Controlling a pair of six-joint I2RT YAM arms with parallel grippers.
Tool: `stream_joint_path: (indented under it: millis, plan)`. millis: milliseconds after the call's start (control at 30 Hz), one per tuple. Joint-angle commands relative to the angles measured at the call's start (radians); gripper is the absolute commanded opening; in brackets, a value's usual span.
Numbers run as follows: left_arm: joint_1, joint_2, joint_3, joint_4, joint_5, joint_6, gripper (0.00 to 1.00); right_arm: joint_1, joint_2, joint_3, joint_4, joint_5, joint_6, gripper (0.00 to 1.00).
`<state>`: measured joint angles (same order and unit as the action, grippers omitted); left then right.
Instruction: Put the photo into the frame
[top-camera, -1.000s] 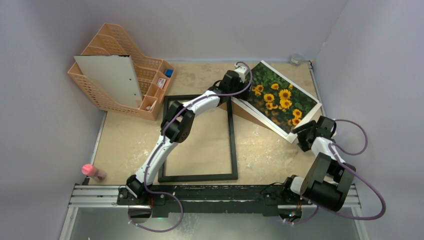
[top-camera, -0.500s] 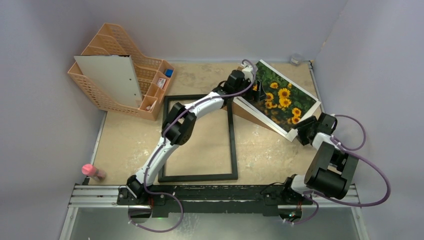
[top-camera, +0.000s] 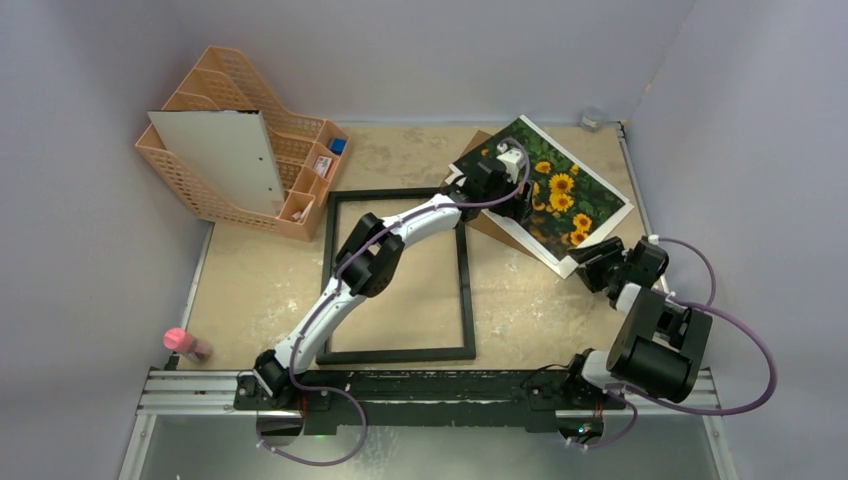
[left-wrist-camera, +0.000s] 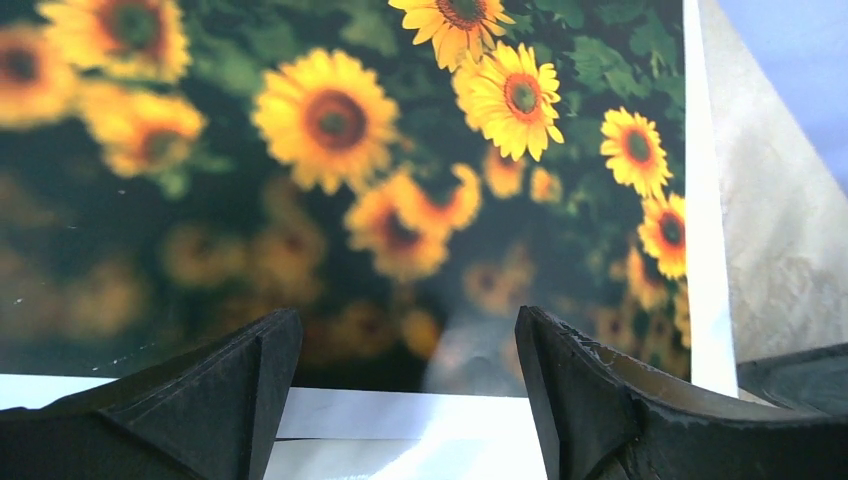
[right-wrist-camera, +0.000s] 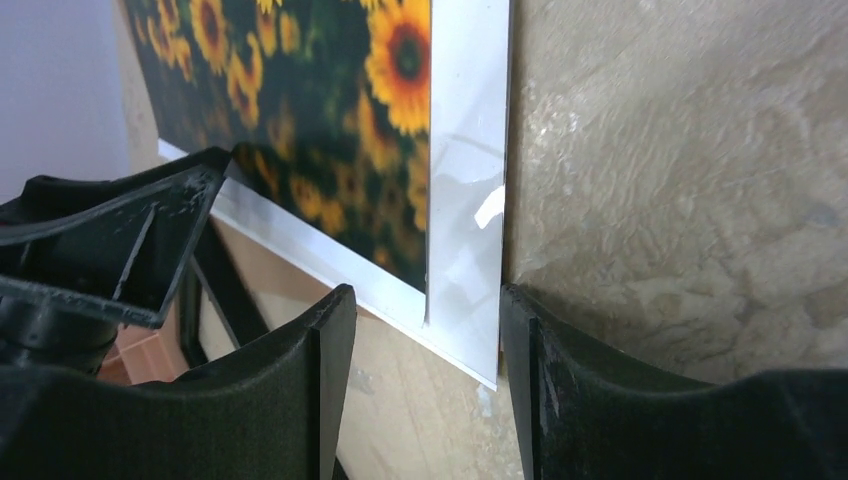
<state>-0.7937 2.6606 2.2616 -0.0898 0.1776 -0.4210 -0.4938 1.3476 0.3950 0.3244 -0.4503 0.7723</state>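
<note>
The photo (top-camera: 562, 188) lies flat and skewed at the 1 o'clock part of the counter (top-camera: 540, 310). It is outside the frame (top-camera: 466, 280), at the frame's 2 o'clock. A white border runs round the print, and a brown board (top-camera: 492, 226) shows from under its 8 o'clock edge. The left gripper (top-camera: 522, 198) hangs over the sunflowers near that edge, released, with its jaws spread wide and nothing between them. The right gripper (right-wrist-camera: 425, 295) sits at the photo's 5 o'clock corner. Its jaws are apart on either side of the white corner and are not clenched on it. The black frame lies flat mid-counter with the left arm reaching across its 1 o'clock corner. An orange basket organiser (top-camera: 215, 110) holding a white board (top-camera: 225, 160) stands at 10 o'clock.
</note>
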Motion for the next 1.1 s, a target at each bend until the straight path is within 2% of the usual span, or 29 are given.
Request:
stream_joint_path:
  millis: [0,300,600,867,1067]
  plan:
    - [-0.006,0.083,-0.004,-0.214,-0.096,0.062,0.84,0.003,-0.035,-0.033,0.151,-0.153,0.057,0.56]
    - [-0.005,0.091,0.001,-0.232,-0.098,0.054,0.83,-0.001,-0.098,-0.045,0.181,-0.132,0.063,0.49]
    - [-0.006,0.084,0.001,-0.235,-0.100,0.053,0.83,-0.004,0.009,-0.012,0.239,-0.113,0.051,0.48]
    - [-0.005,0.080,0.011,-0.234,-0.079,0.018,0.83,-0.003,0.104,0.014,0.379,-0.182,0.048,0.19]
    - [-0.004,0.079,0.018,-0.233,-0.069,-0.003,0.83,-0.004,0.143,0.013,0.464,-0.262,0.029,0.17]
